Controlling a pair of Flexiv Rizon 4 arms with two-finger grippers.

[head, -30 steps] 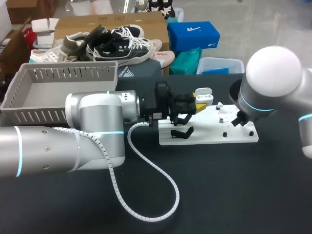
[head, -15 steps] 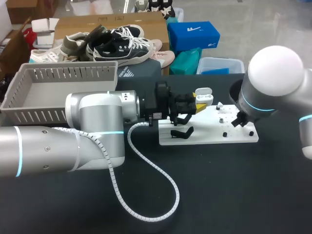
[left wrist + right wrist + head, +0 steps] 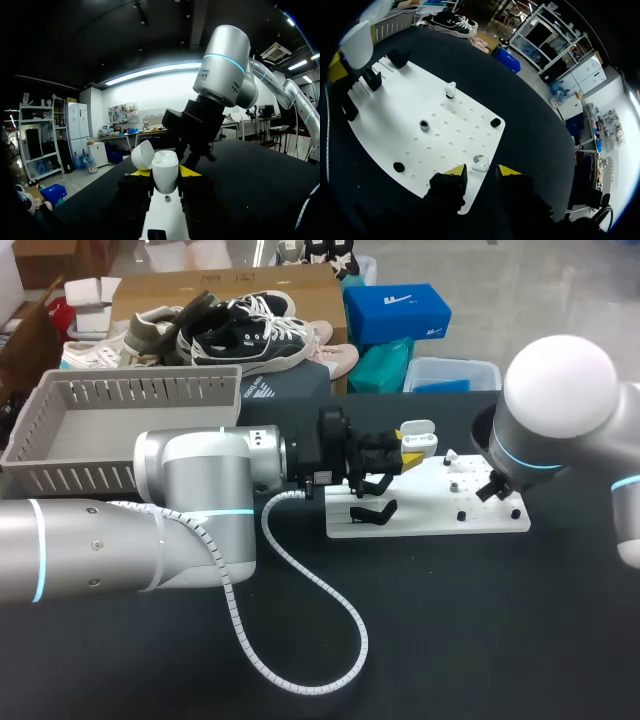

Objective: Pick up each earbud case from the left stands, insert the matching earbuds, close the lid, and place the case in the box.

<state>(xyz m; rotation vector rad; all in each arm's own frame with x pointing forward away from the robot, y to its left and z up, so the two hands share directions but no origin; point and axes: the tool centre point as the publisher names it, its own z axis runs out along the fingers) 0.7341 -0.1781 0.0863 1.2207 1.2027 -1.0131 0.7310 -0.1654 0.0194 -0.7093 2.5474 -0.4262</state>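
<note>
A white earbud case (image 3: 164, 167) stands upright with its lid open, and my left gripper (image 3: 162, 174) is shut on it. In the head view that case (image 3: 416, 433) is held over the back left of the white board (image 3: 430, 512). My right gripper (image 3: 481, 172) hovers low at the board's (image 3: 415, 102) near corner. It is open, with a white earbud (image 3: 480, 162) lying between its yellow tips, untouched by them. A second earbud (image 3: 450, 90) sits farther along the board. From above, my right gripper (image 3: 492, 487) is mostly hidden by its arm.
A grey slatted basket (image 3: 60, 455) stands at the table's back left. Black stands (image 3: 372, 510) and small black pegs (image 3: 398, 166) rise from the board, as does a ring-shaped post (image 3: 424, 125). My left arm's white cable (image 3: 300, 640) loops across the dark tabletop.
My right arm has shifted very slightly over the board's right end. The left arm and the case it holds have not moved.
</note>
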